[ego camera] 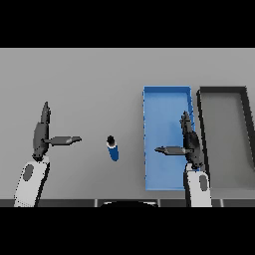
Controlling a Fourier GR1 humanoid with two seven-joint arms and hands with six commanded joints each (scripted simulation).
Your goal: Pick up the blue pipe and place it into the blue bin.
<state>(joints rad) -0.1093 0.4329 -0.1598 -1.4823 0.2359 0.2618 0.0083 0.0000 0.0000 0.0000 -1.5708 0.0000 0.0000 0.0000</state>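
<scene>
A small blue pipe (114, 149) with a dark top end lies on the grey table, between my two hands. Right of it stands the blue bin (162, 107), a long rectangular tray with nothing visible inside. My right hand (190, 142) hovers over the bin's right side, fingers straight and thumb stretched out to the left, holding nothing. At the left, well apart from the pipe, my left hand (40, 134) is also open, its thumb pointing toward the pipe.
A dark-rimmed grey bin (224, 124) stands right beside the blue bin, at the table's right edge. Bare grey table spreads behind and to the left of the pipe.
</scene>
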